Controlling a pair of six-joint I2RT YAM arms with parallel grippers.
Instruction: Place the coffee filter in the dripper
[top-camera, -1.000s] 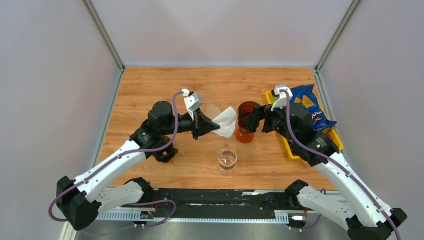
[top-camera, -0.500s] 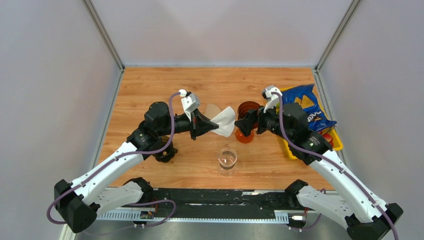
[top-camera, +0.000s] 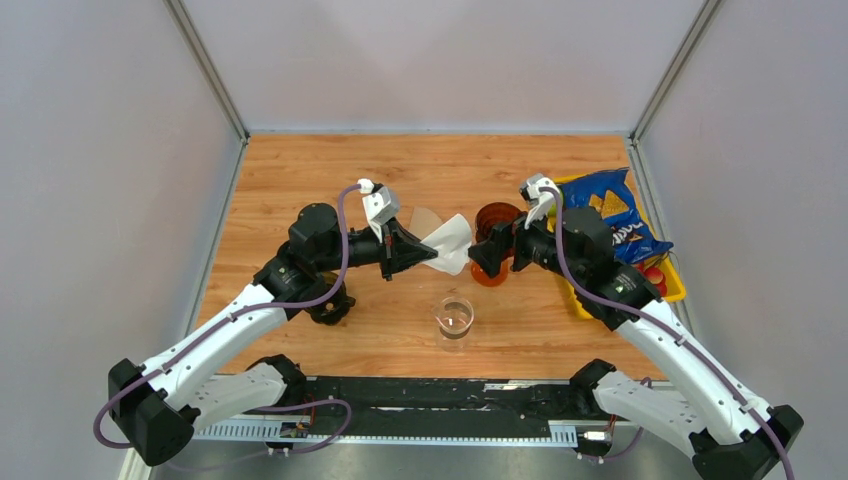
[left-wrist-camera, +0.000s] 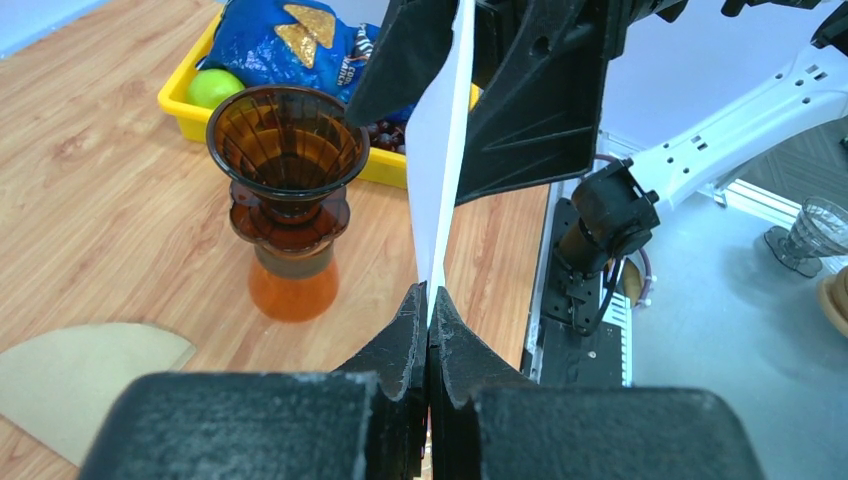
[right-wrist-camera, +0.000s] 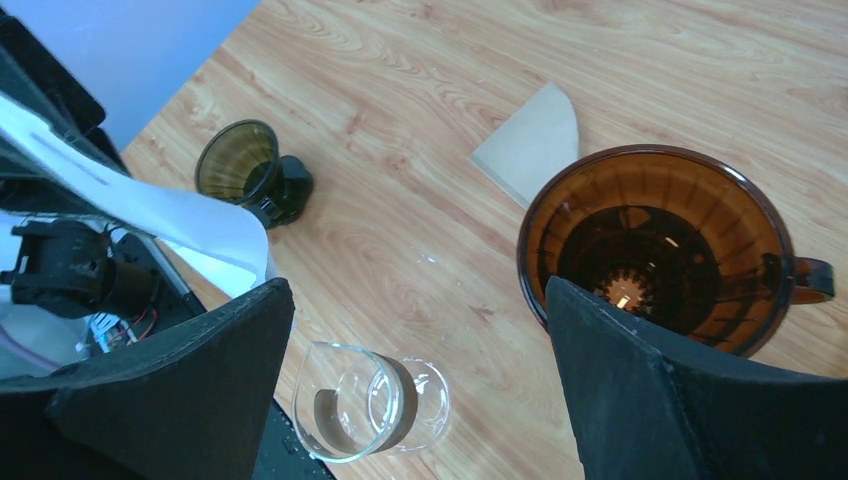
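My left gripper (top-camera: 414, 252) is shut on a white paper coffee filter (top-camera: 450, 243) and holds it above the table, just left of the amber dripper (top-camera: 493, 238). In the left wrist view the filter (left-wrist-camera: 440, 150) stands edge-on between my shut fingers (left-wrist-camera: 405, 335), with the dripper (left-wrist-camera: 288, 150) to its left. My right gripper (top-camera: 482, 253) is open beside the dripper, facing the filter. In the right wrist view its fingers (right-wrist-camera: 640, 390) spread wide, the dripper (right-wrist-camera: 655, 245) lies on the right and the filter (right-wrist-camera: 150, 205) on the left.
A brown paper filter (top-camera: 424, 219) lies flat on the table behind the white one. A clear glass (top-camera: 454, 317) stands near the front. A small dark cup (right-wrist-camera: 250, 170) stands by the left arm. A yellow tray (top-camera: 580, 295) holds a blue chip bag (top-camera: 610, 210).
My right gripper has moved slightly left beside the dripper, closer to the filter. My left gripper with the filter has barely moved.
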